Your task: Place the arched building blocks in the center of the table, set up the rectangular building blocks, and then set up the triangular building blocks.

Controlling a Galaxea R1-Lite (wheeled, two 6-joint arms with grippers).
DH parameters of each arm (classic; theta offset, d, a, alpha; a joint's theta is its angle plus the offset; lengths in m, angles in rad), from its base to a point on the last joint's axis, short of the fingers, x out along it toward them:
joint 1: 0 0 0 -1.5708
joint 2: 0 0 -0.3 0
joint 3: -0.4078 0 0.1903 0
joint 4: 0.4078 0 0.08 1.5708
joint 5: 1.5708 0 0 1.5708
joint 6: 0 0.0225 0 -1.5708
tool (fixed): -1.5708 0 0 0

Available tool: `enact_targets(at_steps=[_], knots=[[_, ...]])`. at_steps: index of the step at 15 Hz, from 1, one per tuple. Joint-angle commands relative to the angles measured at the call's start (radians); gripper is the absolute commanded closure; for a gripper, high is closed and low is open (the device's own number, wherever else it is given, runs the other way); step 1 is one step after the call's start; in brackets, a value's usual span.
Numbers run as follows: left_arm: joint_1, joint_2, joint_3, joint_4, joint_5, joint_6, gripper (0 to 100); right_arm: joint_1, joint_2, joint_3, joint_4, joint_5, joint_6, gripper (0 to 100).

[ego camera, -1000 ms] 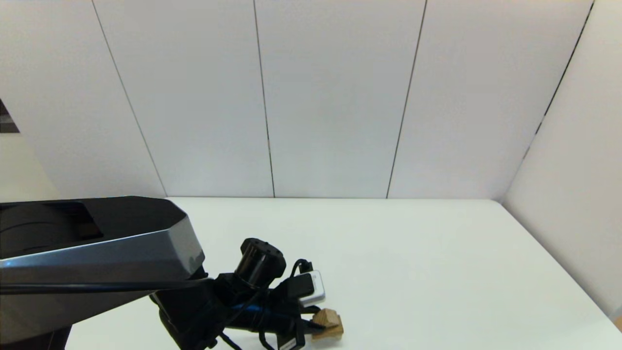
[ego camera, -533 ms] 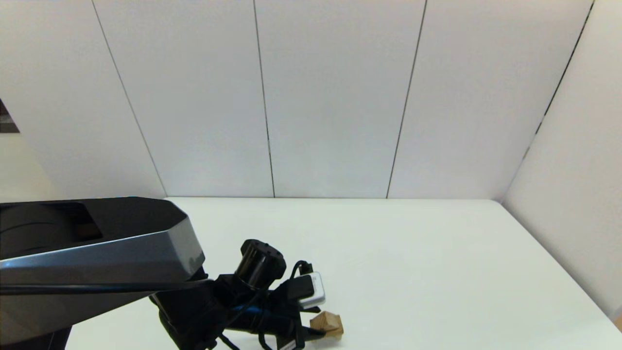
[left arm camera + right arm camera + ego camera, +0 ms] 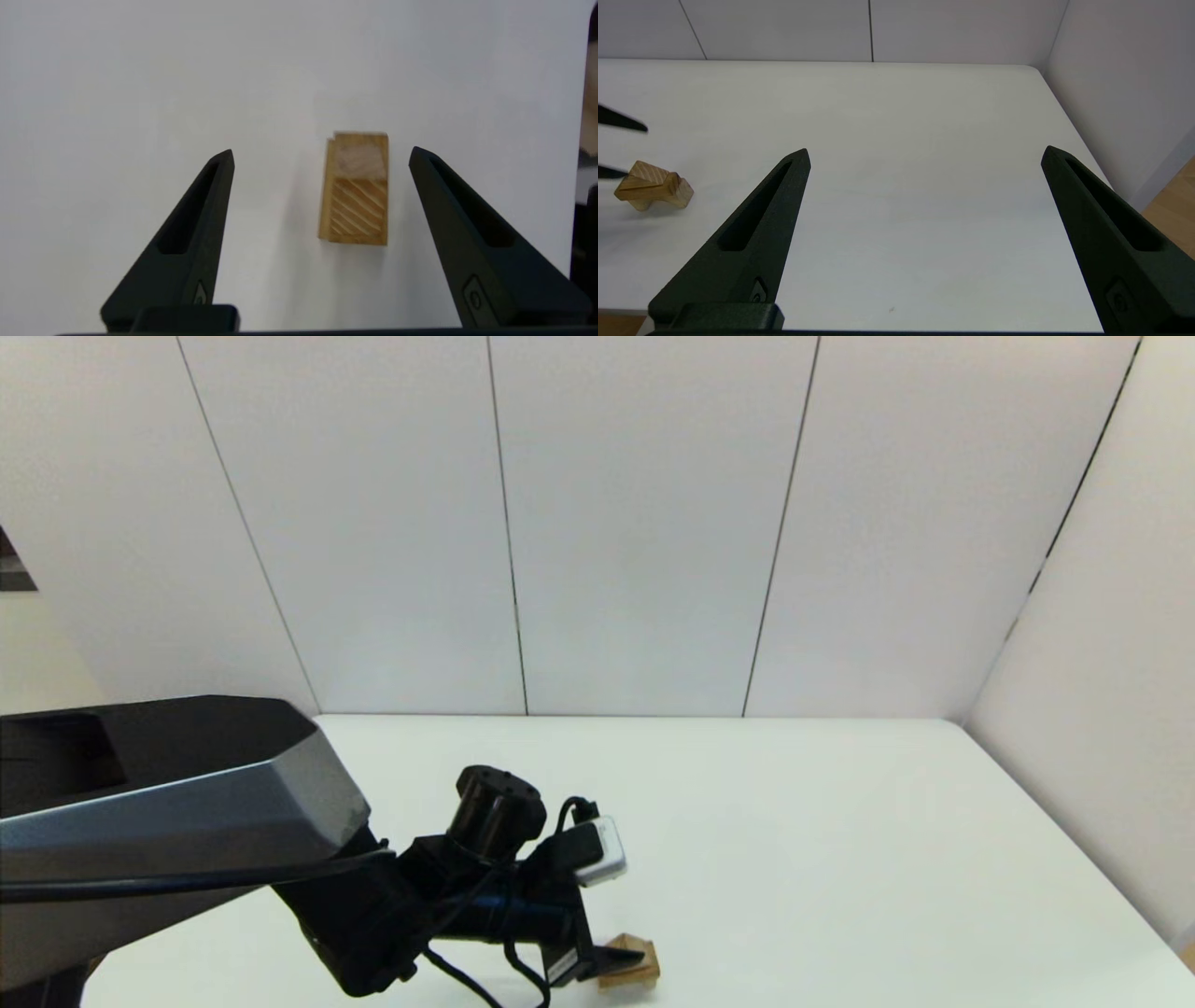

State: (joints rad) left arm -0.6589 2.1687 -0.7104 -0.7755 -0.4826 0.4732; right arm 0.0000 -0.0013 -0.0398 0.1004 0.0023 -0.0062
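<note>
Clearly, the left gripper (image 3: 321,156) hangs spread above the stacked tan wooden blocks (image 3: 357,188), low in the head view's frame; brushing them could topple them. The right gripper (image 3: 924,154), parked, gapes too.

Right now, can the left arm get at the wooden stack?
Probably yes. The left tool is open, with the wooden stack between its fingers but nearer one, untouched. Nothing on the table blocks a descent.
</note>
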Motion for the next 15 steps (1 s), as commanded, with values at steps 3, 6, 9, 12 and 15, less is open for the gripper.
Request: enact_targets(at_steps=[3, 6, 9, 12, 15], knots=[[0.11, -0.395, -0.032, 0.024, 0.021, -0.217, 0, 0.0, 0.001, 0.0, 0.001, 0.001, 0.0, 0], [0.137, -0.688, -0.029, 0.154, 0.239, -0.297, 0, 0.0, 0.001, 0.0, 0.001, 0.001, 0.0, 0], [0.14, -1.07, -0.004, 0.371, 0.473, -0.292, 0, 0.0, 0.001, 0.0, 0.001, 0.001, 0.0, 0], [0.14, -1.388, -0.018, 0.699, 0.544, -0.274, 0, 0.0, 0.001, 0.0, 0.001, 0.001, 0.0, 0], [0.275, -1.592, -0.012, 0.877, 0.648, -0.272, 0, 0.0, 0.001, 0.0, 0.002, 0.001, 0.0, 0]])
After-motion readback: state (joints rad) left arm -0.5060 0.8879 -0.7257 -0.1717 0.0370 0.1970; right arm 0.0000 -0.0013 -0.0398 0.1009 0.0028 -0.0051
